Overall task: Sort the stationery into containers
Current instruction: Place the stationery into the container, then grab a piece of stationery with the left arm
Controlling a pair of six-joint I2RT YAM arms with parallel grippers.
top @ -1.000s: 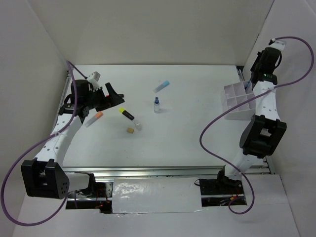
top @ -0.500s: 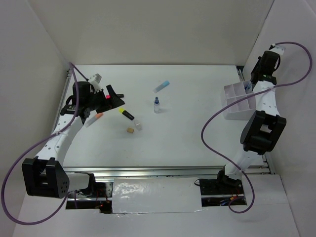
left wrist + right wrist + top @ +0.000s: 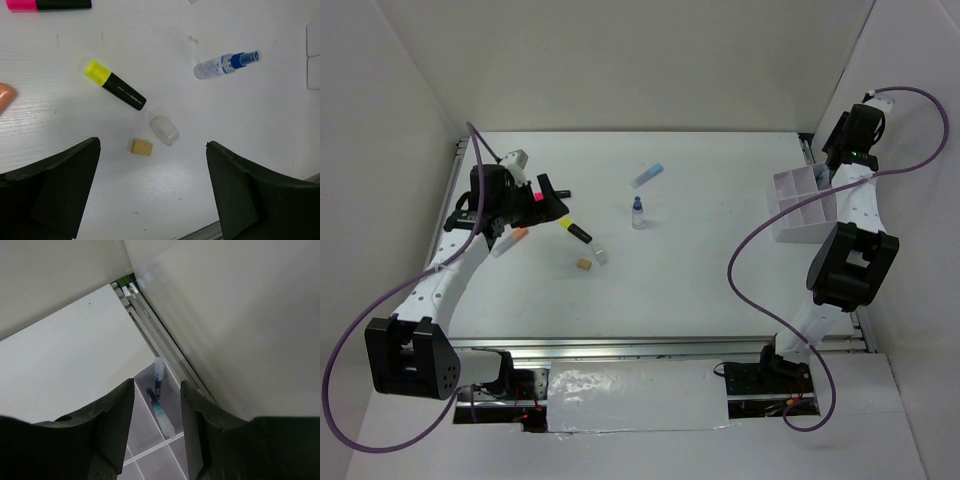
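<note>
Stationery, loose lot, on the left half of the worktop (image 3: 720, 290).

- Yellow highlighter (image 3: 115, 86): black-ended, lying flat and aslant.
- Tan eraser (image 3: 141, 147): nearward of the yellow highlighter, with a small clear cap-like piece (image 3: 165, 130) just beside it, not touching.
- Pink highlighter (image 3: 47, 4): to the far left of the yellow one, flat.
- Peach-tipped tube (image 3: 510, 241): further left.
- Blue-capped bottle (image 3: 227, 63): right of the group.
- Light-blue-capped tube (image 3: 647, 176): beyond the bottle, toward the far side.
- Two thin pens (image 3: 159, 372): already inside one compartment at the far end of the organiser tray (image 3: 800, 215). The tray stands at the right edge, well apart from the loose lot.

Left fingers (image 3: 60, 190): spread wide, nothing between them, hovering beyond and to the left of the eraser and clear piece.

Right fingers (image 3: 110, 435): parted and empty, above the pens' compartment.

Step in hand, as judged: the left arm is choosing its next pick.

Handling notes:
- Commit to one item.
- For the eraser, narrow the spread before descending so the clear piece stays outside the fingers, and come straight down across the block's short side.
- For a highlighter, turn the wrist so the fingers straddle the barrel crosswise at mid-length, not along it.
- Lift clear before travelling right, as the tray is far across the worktop.
</note>
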